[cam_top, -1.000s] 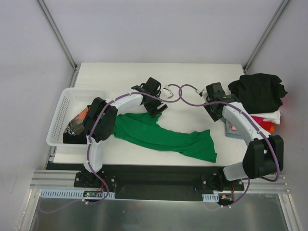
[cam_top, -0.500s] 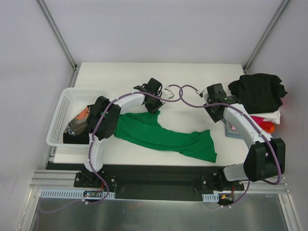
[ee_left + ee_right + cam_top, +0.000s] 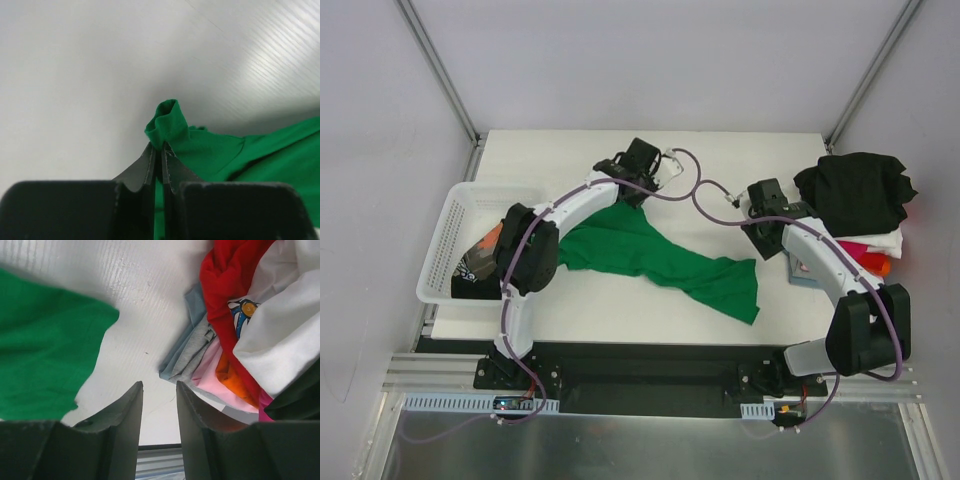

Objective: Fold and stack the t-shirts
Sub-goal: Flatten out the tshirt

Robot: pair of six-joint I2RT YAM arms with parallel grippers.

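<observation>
One green t-shirt (image 3: 655,258) sprawled across the middle of the table (image 3: 740,160); limp, light, will sag. Left gripper (image 3: 160,162) clenched on a bunched edge at its far end. Right gripper (image 3: 159,405) parted, empty. Suggest second hold on the near-right hem.

White desk (image 3: 720,165) with a finely ribbed top, enclosed by plain pale grey walls: back wall (image 3: 650,60), left wall (image 3: 370,200), right wall (image 3: 942,150). Two slanted metal struts, left strut (image 3: 438,70) and right strut (image 3: 875,70), running down to the far desk corners. Along the near edge, black mounting plate (image 3: 650,378) on an aluminium rail (image 3: 430,380); nearer still, brushed metal sheet (image 3: 650,450) (dully reflective). Soft, even light; faint shadows; bright glare band across the ribs in the left wrist view.
</observation>
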